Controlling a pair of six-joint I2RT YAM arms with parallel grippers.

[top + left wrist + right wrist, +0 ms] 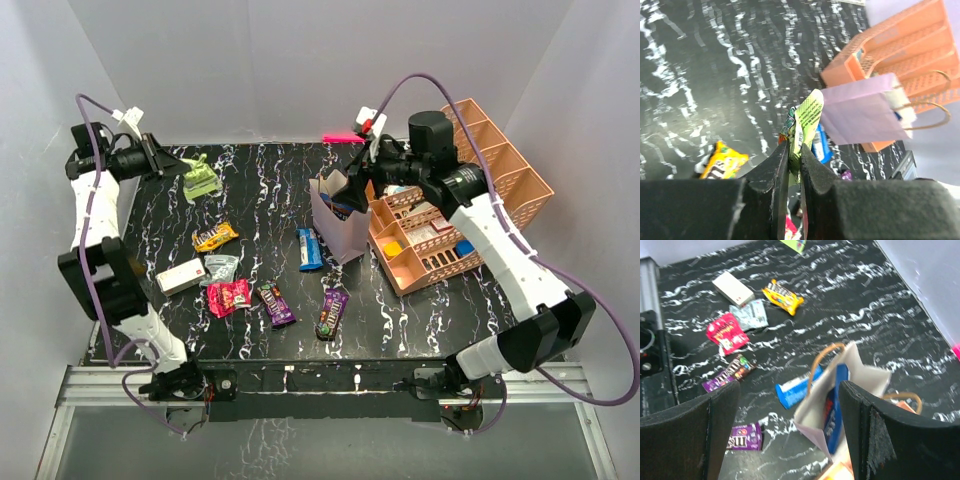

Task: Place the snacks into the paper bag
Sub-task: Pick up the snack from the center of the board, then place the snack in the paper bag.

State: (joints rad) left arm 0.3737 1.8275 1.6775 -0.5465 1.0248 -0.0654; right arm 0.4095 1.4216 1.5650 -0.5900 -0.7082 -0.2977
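- Green snack packet (807, 117) is clamped at its end between the fingers of the left gripper (794, 152), well to the left of the paper bag (865, 112).
- Right gripper (790, 405) hovers over the bag with its jaws apart and empty.
- Next, I judge, the packet must travel above the bag mouth before release.

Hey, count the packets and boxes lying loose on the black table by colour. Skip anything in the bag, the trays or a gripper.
Yellow-orange packet: 1
White box: 1
Silver packet: 1
Red-pink packet: 1
Purple: 2, the purple-brown packet and the purple packet
Blue bar: 1
Total: 7
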